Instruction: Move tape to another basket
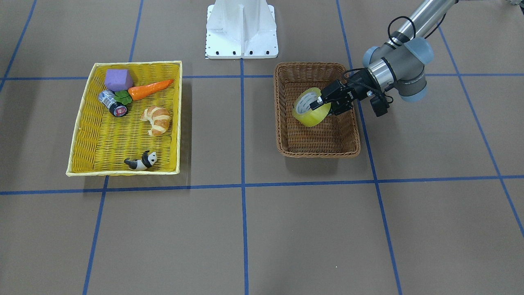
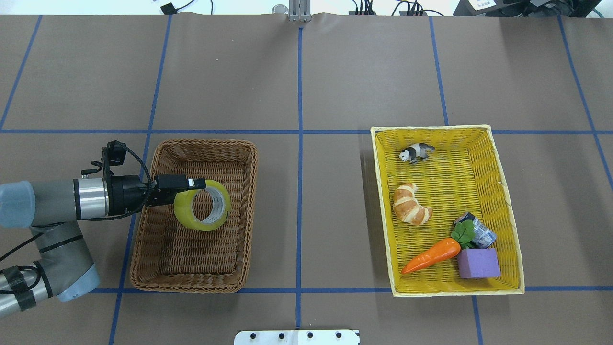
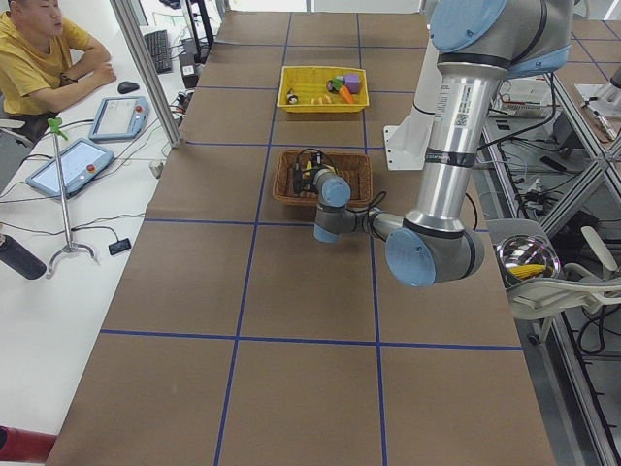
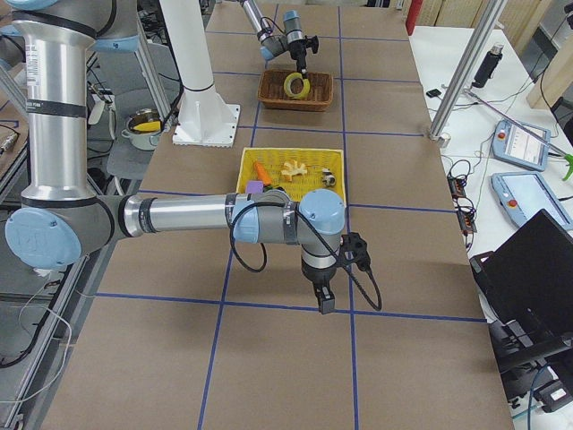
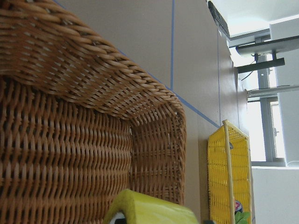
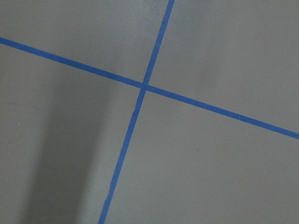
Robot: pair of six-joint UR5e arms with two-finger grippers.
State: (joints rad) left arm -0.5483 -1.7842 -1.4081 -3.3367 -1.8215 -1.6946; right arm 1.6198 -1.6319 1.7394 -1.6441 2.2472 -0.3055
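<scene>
**gridwatcher:** Tape (image 5: 149,207) is the closest thing to your left wrist cam, just a yellow-green edge at the bottom of the view. The brown wicker basket (image 5: 70,140) wall is right behind it. Where's your roll actually sitting, though?

**ur5e_fan:** From overhead, your tape stands upright on its edge inside the brown wicker basket, toward the far half, with the open core turned to the right. Your left gripper (image 2: 198,183) reaches in over the basket's left rim and is opening at the top of the roll's wall. Can't tell if the roll touches the basket floor.

**gridwatcher:** And your other arm?

**ur5e_fan:** Your right gripper (image 4: 322,303) points down at the table (image 6: 210,46) by a crossing of blue lines (image 6: 144,87), off to the right of the yellow basket (image 2: 383,215). Only the side view shows it, so can't tell if it's spread or pressed together. That yellow basket holds a toy panda (image 2: 415,152), croissant (image 2: 411,205), carrot (image 2: 431,255), purple block (image 2: 478,263) and small silver can (image 2: 483,235).
</scene>
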